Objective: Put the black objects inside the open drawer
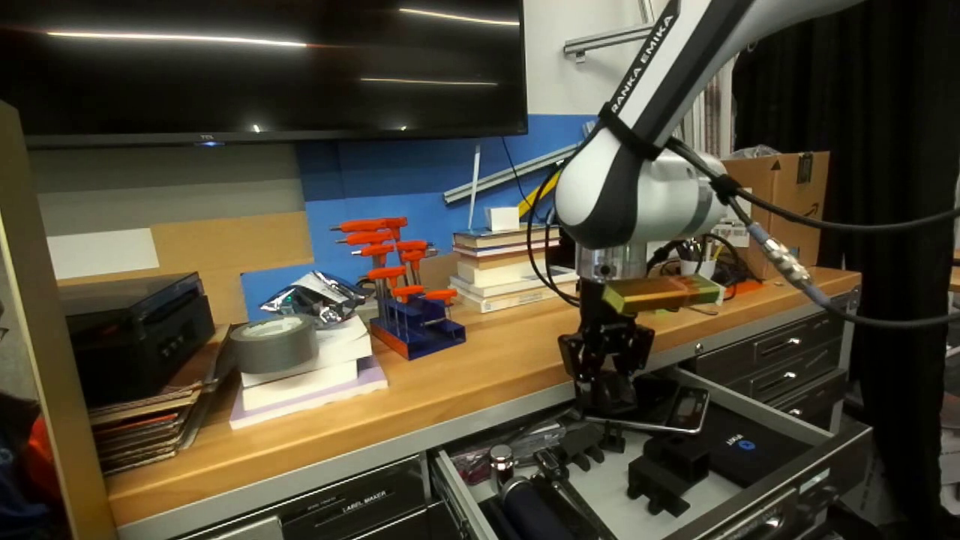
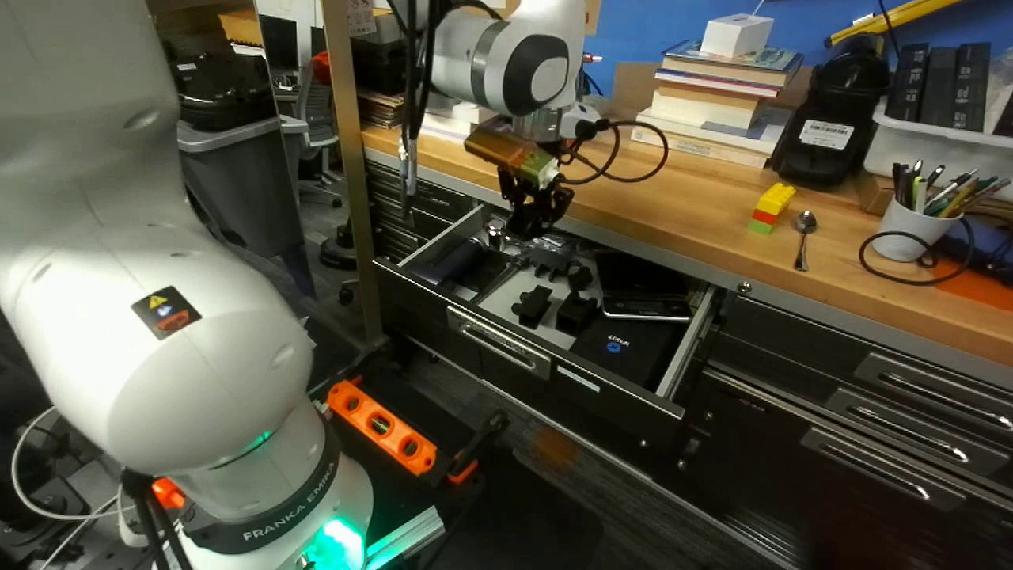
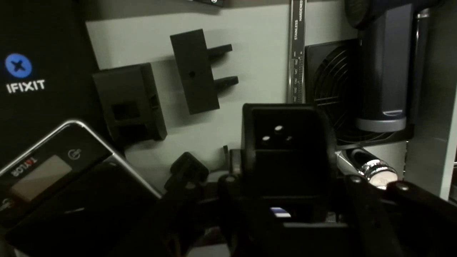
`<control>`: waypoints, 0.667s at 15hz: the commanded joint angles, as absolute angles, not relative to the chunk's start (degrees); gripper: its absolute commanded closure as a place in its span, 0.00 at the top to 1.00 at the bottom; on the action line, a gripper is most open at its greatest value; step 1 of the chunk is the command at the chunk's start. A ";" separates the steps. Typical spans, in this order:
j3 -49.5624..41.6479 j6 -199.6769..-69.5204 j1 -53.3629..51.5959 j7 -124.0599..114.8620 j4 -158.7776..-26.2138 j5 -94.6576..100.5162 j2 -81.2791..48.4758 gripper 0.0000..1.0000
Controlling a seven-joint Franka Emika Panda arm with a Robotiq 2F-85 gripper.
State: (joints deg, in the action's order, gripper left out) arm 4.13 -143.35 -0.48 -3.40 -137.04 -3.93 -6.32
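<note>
The drawer (image 2: 427, 305) stands pulled out, its light grey floor showing in all views. My gripper (image 1: 607, 367) hangs over its rear part, pointing down. Between the fingers a chunky black object (image 3: 285, 142) with small holes on one face is gripped; in the exterior views it is dark against the black gripper. On the drawer floor lie other black objects: a two-pronged bracket (image 3: 194, 73), a square block (image 3: 125, 101) beside it, and a small roundish piece (image 3: 189, 167) nearer the gripper. Another bracket (image 2: 550, 260) shows further back in an exterior view. The gripper hides part of the floor.
The drawer also holds a scale (image 3: 43, 178), a large black case (image 2: 633, 344), a steel ruler-like tool (image 3: 297, 53) and a dark-handled tool (image 3: 383, 64). The wooden bench edge (image 1: 420, 409) runs just behind. Book stacks (image 1: 499, 262) and a hex-key stand (image 1: 420, 330) are on the bench.
</note>
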 commanded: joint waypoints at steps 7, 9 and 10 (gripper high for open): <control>4.39 -163.37 -1.75 -4.12 -149.90 -6.40 -6.74 0.26; 5.17 -164.51 -1.89 -3.68 -149.98 -7.16 -8.10 0.26; 5.83 -164.52 -1.86 -3.11 -149.88 -8.18 -8.63 0.26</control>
State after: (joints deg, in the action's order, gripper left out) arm 4.59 -161.87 -1.20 -5.26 -149.44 -4.92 -7.49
